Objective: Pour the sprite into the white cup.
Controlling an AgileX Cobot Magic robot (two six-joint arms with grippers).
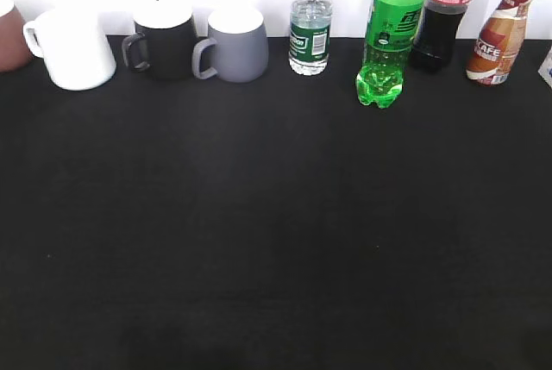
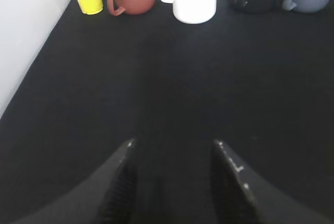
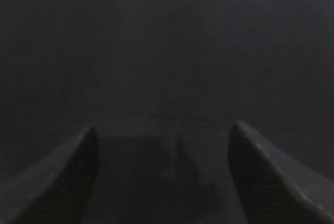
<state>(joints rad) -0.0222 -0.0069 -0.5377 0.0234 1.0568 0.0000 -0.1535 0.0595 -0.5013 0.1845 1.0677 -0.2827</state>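
A: Exterior view: sprite (image 1: 392,29) at one o'clock, white cup (image 1: 73,47) at ten, both along the worktop's (image 1: 276,232) back edge, probably to leave working room.

B: Count?

A: Four bottles, three full mugs, a brown one (image 1: 10,35) cut off. Left fingers (image 2: 175,174) and right fingers (image 3: 162,169) both spread, empty.

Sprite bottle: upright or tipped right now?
Upright. The sprite bottle stands on its lobed base on the black table, next to the cola bottle; no gripper touches it.
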